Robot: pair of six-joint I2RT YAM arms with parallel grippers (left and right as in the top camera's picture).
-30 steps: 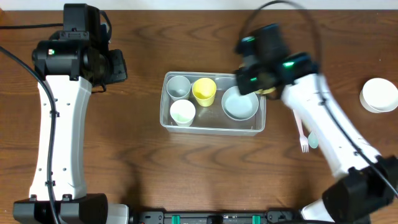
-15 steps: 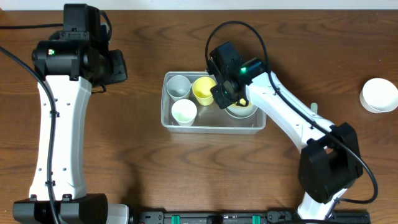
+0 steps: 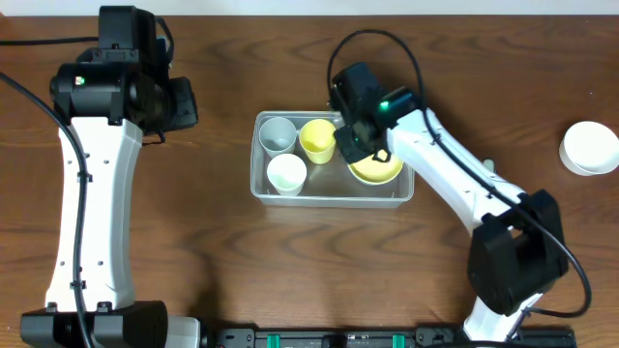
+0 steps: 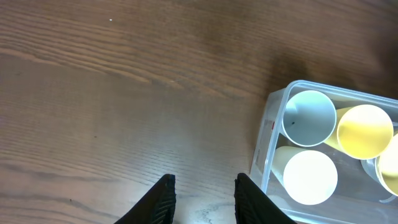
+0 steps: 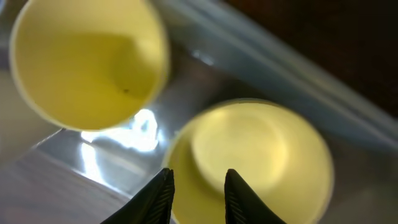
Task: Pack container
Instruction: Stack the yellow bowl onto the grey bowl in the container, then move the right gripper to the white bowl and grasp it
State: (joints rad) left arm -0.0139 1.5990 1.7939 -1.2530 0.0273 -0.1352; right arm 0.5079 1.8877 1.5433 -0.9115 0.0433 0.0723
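Parted gripper [image 4: 204, 186] above wooden table [image 4: 124, 93], clear container [image 4: 268, 134] of cups [image 4: 309, 118] nearby

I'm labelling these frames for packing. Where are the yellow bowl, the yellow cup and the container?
yellow bowl [image 3: 382, 172]: overhead view, on its inside, just below the gripper.
yellow cup [image 3: 316, 137]: overhead view, inside its open mouth.
container [image 3: 338, 197]: overhead view, on its near clear wall.

cnt: cups [image 3: 318, 140] x3 | bowls [image 3: 379, 173] x2 | container [image 3: 334, 199] x1 | arms [image 3: 92, 184] x2
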